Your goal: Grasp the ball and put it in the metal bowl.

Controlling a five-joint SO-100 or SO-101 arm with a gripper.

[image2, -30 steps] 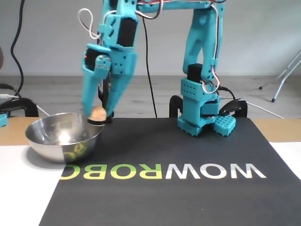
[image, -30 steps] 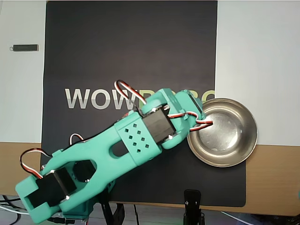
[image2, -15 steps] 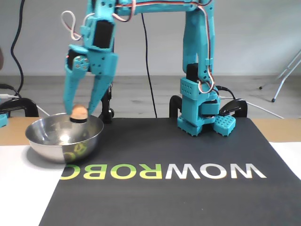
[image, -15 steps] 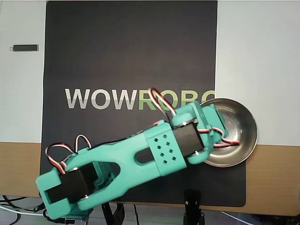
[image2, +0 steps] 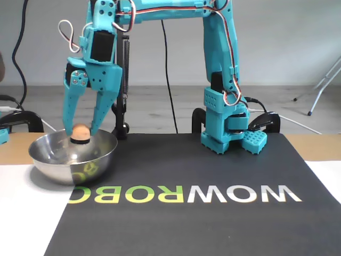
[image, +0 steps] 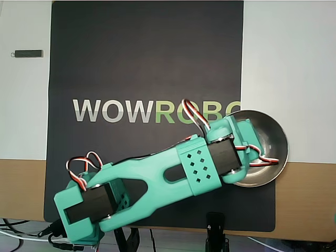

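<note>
In the fixed view the peach-orange ball (image2: 80, 131) sits between the two teal fingers of my gripper (image2: 81, 129), which is shut on it. It hangs just above the rim of the metal bowl (image2: 53, 160), over the bowl's inside, at the left end of the mat. The gripper points straight down. In the overhead view the metal bowl (image: 273, 142) lies at the mat's right edge. There my wrist covers the bowl's left half and hides the ball and the fingertips.
A black mat with WOWROBO lettering (image2: 186, 194) covers the table's middle, with white sheets (image: 289, 63) on both sides. The arm's base (image2: 226, 125) stands at the mat's back edge. A black clamp (image2: 21, 120) sits behind the bowl. A small dark stick (image: 27, 53) lies far left in the overhead view.
The arm has swung toward the bowl, carrying the ball from beside the bowl's rim to over its inside. The gripper has sunk a little.
</note>
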